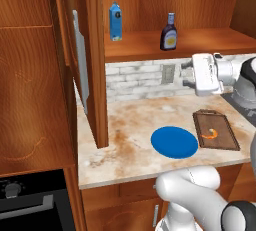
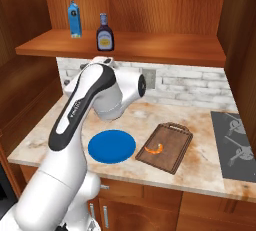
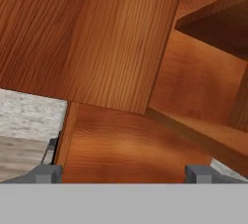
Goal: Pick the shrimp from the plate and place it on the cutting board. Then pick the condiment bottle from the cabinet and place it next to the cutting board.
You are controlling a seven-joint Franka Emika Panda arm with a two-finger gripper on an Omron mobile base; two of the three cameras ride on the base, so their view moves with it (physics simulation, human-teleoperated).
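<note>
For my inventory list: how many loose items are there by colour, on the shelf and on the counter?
Blue: 2, carton and plate
Dark brown: 2, condiment bottle and cutting board
Orange: 1, shrimp
Total: 5

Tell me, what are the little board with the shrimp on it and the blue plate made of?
The cutting board looks like dark brown wood with a dull finish; faint grain and a raised rim show. The plate is plain bright blue and smooth, maybe plastic or glazed ceramic; the rendering doesn't settle which.
</note>
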